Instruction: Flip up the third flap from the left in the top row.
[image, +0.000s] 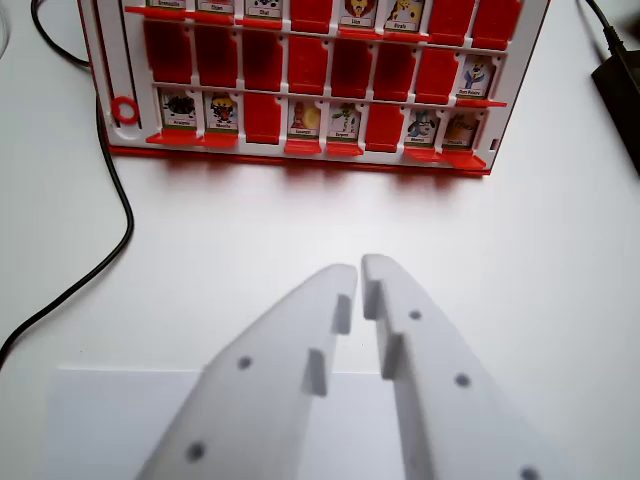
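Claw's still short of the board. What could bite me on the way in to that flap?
The claw looks nearly shut, with upright flaps in the near row between it and the far rows; a low pass may knock them. The black cable lies beside the red board, so the arm could snag it. The top row is cut off, so counting flaps is uncertain.

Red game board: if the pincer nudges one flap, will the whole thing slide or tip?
The red game board looks like thin plastic, so probably light. It lies flat on the smooth white table, so it likely slides rather than tips. Flaps seem hinged and should pivot easily. The pincer hangs short of it, tips nearly together.
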